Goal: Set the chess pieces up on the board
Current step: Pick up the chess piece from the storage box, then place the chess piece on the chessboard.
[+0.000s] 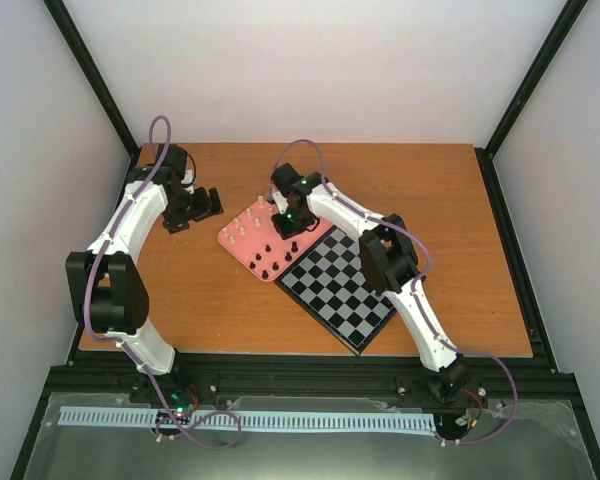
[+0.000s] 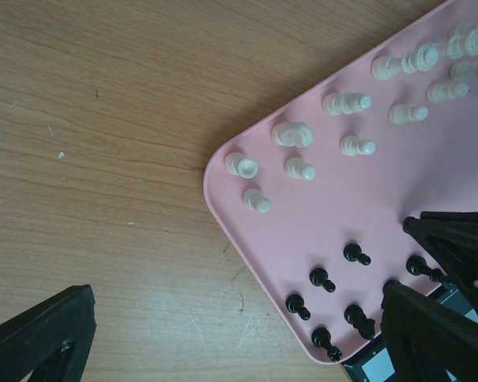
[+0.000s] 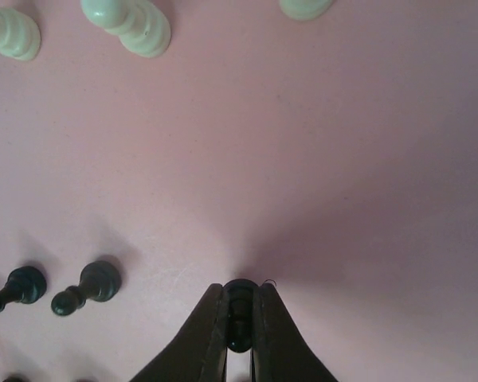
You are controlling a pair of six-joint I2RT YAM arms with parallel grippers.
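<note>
End-effector status, right gripper point(image 3: 239, 291): jaws are drawn together and clamped on one black piece point(image 3: 239, 314), whose rounded head shows between the two fingertips. The held piece is over the pink tray point(image 3: 342, 159), in the half that carries the dark pieces. Whether its base touches the tray floor cannot be told. Two black pawns point(image 3: 88, 286) stand upright on the tray just to one side of the grip. Cream pieces point(image 3: 131, 24) stand farther across the tray.

End-effector status, left gripper point(image 1: 208, 203): jaws are apart. It hangs above the wooden table point(image 1: 450, 220), off the tray corner nearest the cream group, near the tray but not over it.

Piece location: every one of the chess pieces in view is on the pink tray. The cream pieces occupy the half away from the chessboard point(image 1: 340, 285). The black pieces point(image 2: 322, 278) occupy the half next to it. They appear upright.

Board location: the chessboard lies flat on the table, set diagonally, with one edge against the tray's edge on the black-piece side. The right arm point(image 1: 405, 270) passes over a corner of the chessboard to reach the tray.
</note>
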